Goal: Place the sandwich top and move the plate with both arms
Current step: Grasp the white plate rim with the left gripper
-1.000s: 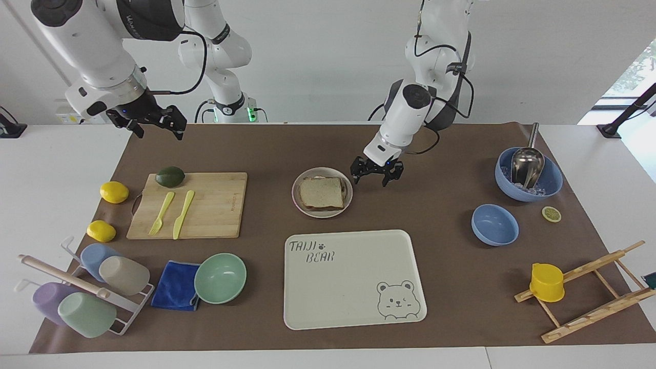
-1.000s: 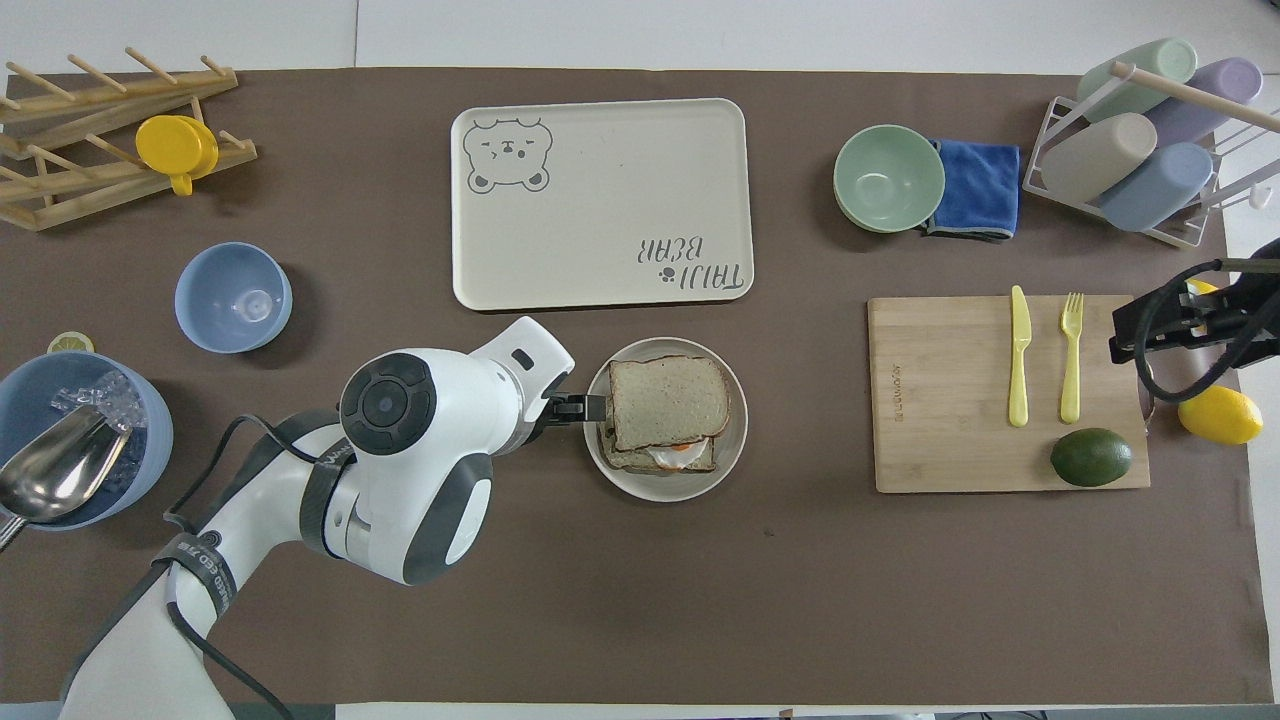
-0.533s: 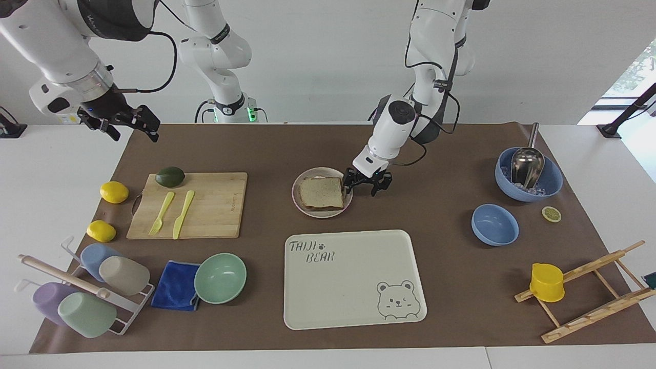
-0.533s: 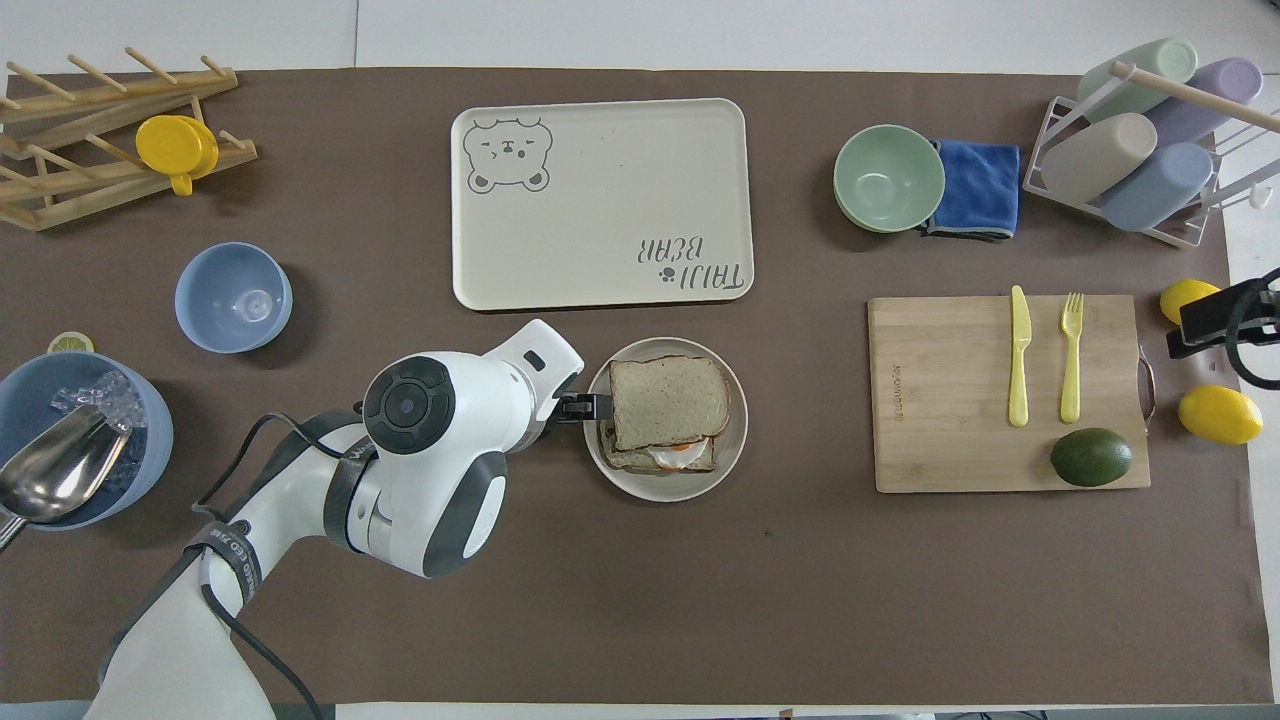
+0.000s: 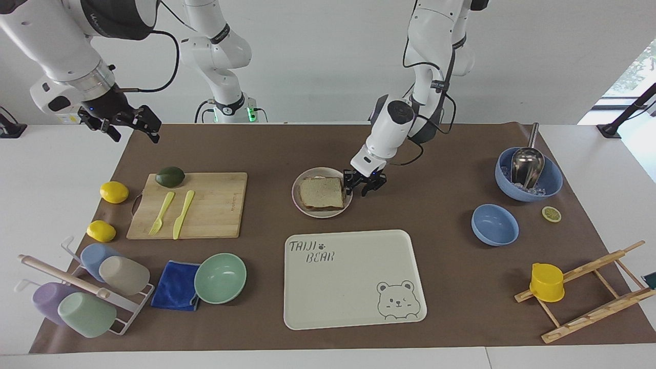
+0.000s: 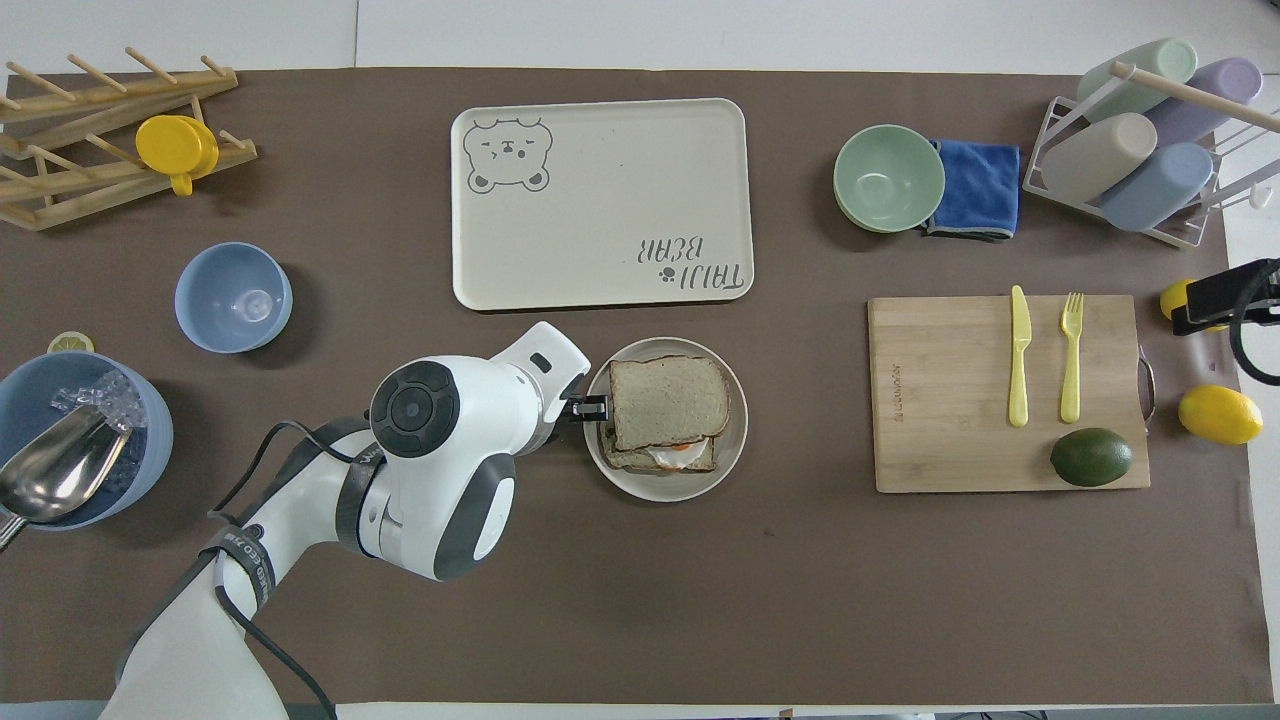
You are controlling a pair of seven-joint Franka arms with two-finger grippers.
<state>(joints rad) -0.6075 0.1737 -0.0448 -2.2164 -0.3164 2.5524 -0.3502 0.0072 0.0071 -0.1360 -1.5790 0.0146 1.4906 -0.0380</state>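
Observation:
The sandwich top [image 5: 321, 192], a plain brown bread slice, lies on the egg toast on the small round plate [image 5: 320, 170]. It also shows in the overhead view [image 6: 668, 402], with the egg peeking out under it on the plate [image 6: 665, 486]. My left gripper [image 5: 361, 188] is low at the plate's rim on the side toward the left arm's end, its fingers open about the rim. In the overhead view only a fingertip [image 6: 588, 404] shows at the rim. My right gripper [image 5: 130, 124] is open and empty, up in the air over the table's edge beside the cutting board.
The bear-printed tray [image 5: 353, 277] lies just farther from the robots than the plate. A cutting board [image 5: 205, 205] with knife, fork and avocado is toward the right arm's end, with two lemons, a green bowl [image 5: 220, 278], a cloth and a cup rack. Blue bowls [image 5: 494, 224] and a wooden rack are toward the left arm's end.
My left gripper has come down and moved to the plate's rim. My right gripper has drawn away toward the right arm's end of the table.

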